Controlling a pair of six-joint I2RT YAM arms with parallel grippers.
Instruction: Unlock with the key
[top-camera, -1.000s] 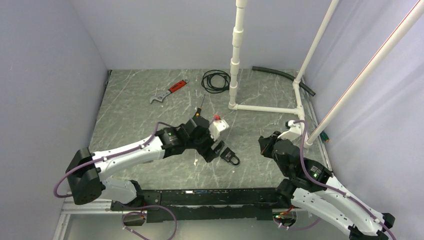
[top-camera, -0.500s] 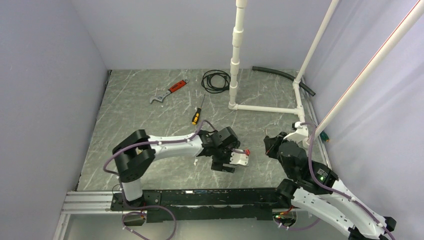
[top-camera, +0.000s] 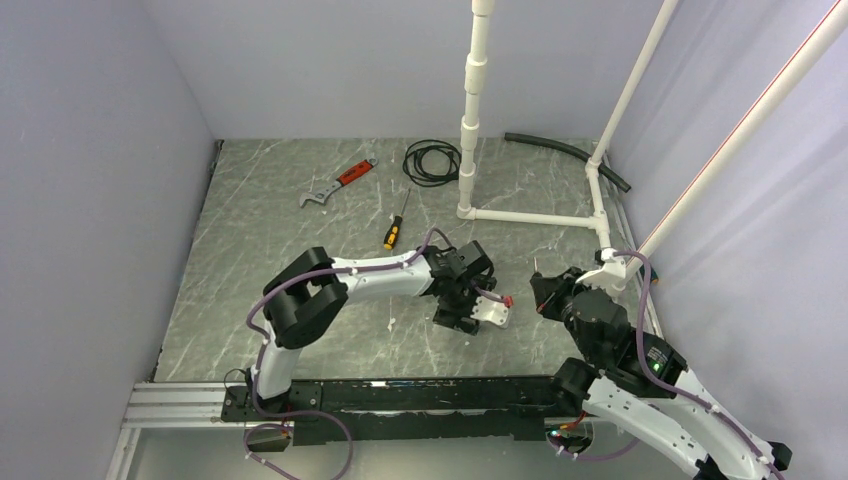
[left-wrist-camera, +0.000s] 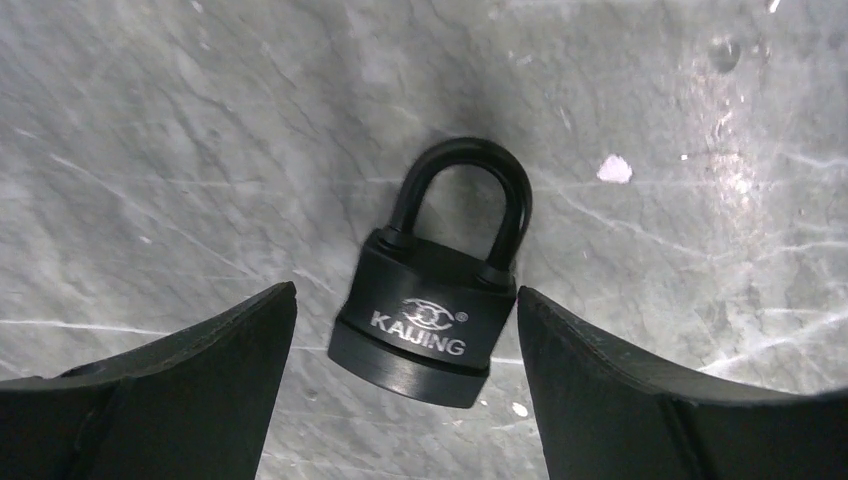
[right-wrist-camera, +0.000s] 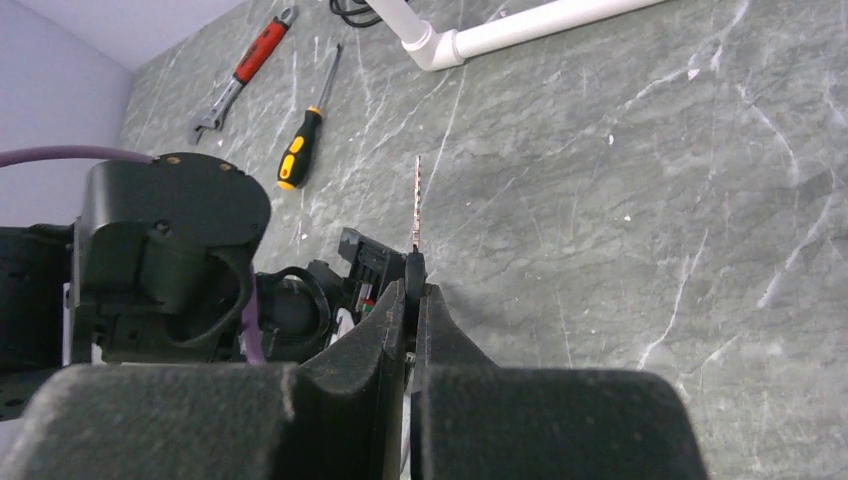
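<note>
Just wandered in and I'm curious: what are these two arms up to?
They are working on opening a black padlock lying on the table. The left gripper hangs over it, open, a finger on each side, not gripping. The right gripper is shut on a thin key, held off to the side, not yet in the lock.

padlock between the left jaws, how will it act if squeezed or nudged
The padlock looks solid metal: probably rigid, heavy for its size. Lying flat on the smooth table, it would likely slide, not roll. Its smooth black body may slip when gripped.
</note>
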